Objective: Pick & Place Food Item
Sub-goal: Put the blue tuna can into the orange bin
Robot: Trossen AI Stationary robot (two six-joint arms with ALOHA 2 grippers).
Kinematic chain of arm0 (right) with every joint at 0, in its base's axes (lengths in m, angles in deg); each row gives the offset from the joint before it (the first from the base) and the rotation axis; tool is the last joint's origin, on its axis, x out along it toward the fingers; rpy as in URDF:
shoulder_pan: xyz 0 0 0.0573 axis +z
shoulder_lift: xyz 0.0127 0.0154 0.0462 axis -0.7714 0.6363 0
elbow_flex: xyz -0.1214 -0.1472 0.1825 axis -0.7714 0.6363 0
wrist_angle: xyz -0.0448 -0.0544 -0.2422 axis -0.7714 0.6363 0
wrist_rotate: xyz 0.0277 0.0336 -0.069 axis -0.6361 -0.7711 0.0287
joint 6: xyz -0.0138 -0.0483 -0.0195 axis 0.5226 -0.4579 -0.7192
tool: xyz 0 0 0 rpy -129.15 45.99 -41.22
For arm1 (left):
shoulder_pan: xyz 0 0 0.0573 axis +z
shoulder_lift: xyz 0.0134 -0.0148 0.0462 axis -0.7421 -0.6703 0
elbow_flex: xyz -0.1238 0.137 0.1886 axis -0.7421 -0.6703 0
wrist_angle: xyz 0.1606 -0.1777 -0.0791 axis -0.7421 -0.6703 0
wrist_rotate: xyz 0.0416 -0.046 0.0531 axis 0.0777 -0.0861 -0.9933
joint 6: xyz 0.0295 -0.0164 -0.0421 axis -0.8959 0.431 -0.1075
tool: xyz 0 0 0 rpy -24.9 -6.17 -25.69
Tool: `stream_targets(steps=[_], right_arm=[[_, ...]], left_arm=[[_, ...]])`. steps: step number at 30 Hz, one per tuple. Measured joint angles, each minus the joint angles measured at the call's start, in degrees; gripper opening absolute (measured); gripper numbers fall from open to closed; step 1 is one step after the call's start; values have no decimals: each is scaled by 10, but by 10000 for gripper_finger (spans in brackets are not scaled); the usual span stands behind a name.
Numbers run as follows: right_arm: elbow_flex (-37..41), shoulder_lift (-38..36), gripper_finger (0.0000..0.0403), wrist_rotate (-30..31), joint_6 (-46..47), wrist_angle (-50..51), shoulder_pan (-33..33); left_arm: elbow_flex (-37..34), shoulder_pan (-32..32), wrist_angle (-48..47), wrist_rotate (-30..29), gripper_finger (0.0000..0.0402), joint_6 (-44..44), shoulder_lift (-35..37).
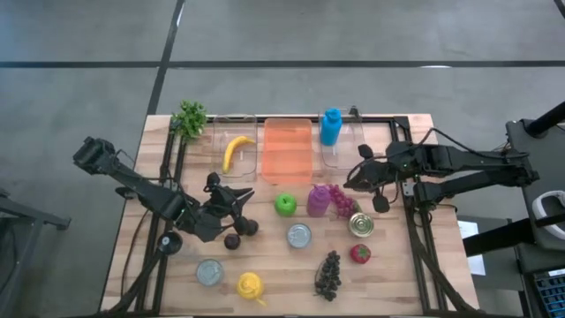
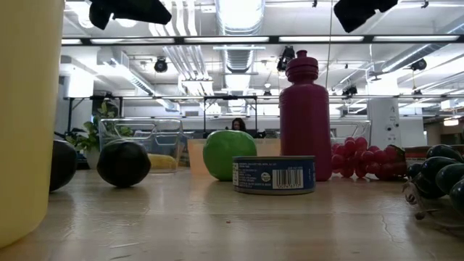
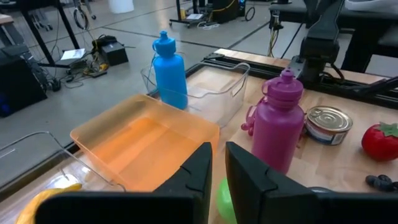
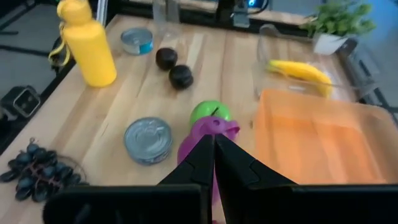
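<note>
Banana [image 1: 236,152] in clear bin [image 1: 235,124] beside orange bin [image 1: 287,150], left gripper [image 1: 240,200] nearly closed, empty, near two dark plums [image 1: 240,233], right gripper [image 1: 354,178] clenched, empty, above red grapes [image 1: 342,200].

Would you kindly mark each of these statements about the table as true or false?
1. The banana lies in a clear bin. True.
2. The blue bottle stands in the orange bin. False: it stands in the clear bin beside it.
3. The strawberry sits on the table's right side, near a tin can. True.
4. The right gripper holds the green apple. False: its jaws are shut and empty.
</note>
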State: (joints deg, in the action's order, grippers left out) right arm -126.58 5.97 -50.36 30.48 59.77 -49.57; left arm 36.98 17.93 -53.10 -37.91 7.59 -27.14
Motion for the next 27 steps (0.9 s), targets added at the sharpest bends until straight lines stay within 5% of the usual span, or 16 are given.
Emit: stream_targets(steps=[12, 27], right_arm=[[0, 100, 8, 52, -10, -26, 139], [3, 247, 8, 64, -30, -106, 216]], left_arm=[[0, 0, 0, 0, 47, 0, 0], [-2, 0, 0, 0, 47, 0, 0]])
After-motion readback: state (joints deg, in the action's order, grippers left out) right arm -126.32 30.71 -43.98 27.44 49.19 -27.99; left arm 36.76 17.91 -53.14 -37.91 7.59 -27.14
